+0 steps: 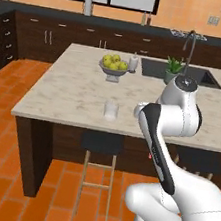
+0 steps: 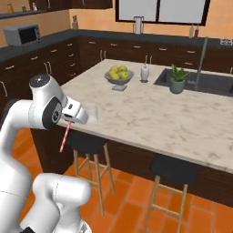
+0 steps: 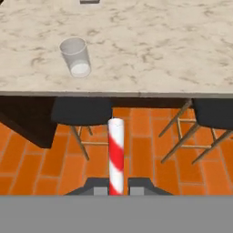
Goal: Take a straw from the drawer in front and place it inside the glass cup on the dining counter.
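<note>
The cup (image 3: pixel 76 57) stands upright near the front edge of the counter (image 3: pixel 159 50), to the left in the hand view. A black stool (image 3: pixel 82 111) sits below that edge. The gripper (image 3: pixel 115 187) is clamped on the straw (image 3: pixel 115 157), which rises between its fingers, short of the counter edge and right of the cup.
</note>
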Tool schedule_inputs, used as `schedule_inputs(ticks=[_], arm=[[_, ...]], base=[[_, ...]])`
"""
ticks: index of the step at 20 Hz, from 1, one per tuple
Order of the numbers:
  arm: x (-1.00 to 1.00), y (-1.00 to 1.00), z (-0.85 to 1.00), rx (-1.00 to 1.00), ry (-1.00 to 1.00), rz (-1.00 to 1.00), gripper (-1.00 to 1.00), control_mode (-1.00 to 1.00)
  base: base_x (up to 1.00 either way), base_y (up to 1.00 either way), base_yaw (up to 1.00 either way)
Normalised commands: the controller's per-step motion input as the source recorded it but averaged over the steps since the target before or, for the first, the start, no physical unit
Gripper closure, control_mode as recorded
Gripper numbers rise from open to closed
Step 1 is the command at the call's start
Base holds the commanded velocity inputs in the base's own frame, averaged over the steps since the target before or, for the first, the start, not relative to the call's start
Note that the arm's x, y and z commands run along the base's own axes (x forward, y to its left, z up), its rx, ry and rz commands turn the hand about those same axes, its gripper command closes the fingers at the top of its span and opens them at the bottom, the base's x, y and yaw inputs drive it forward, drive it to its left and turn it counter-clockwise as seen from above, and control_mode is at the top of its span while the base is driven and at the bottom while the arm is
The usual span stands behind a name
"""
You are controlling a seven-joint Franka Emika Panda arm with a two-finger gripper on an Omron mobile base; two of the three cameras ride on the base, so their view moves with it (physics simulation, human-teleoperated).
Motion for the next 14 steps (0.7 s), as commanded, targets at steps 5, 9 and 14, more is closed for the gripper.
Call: schedule_inputs(ticks=[5,9,14], arm=[[0.0,0.0,0.0,0.0,0.0,0.0,1.0,1.0],[0.0,0.0,0.0,0.0,0.0,0.0,1.0,1.0],[0.0,0.0,0.0,0.0,0.0,0.0,1.0,1.0]], base=[[0.57,0.74,-0.31],[0.79,0.4,-0.23],[0.89,0.18,-0.17]])
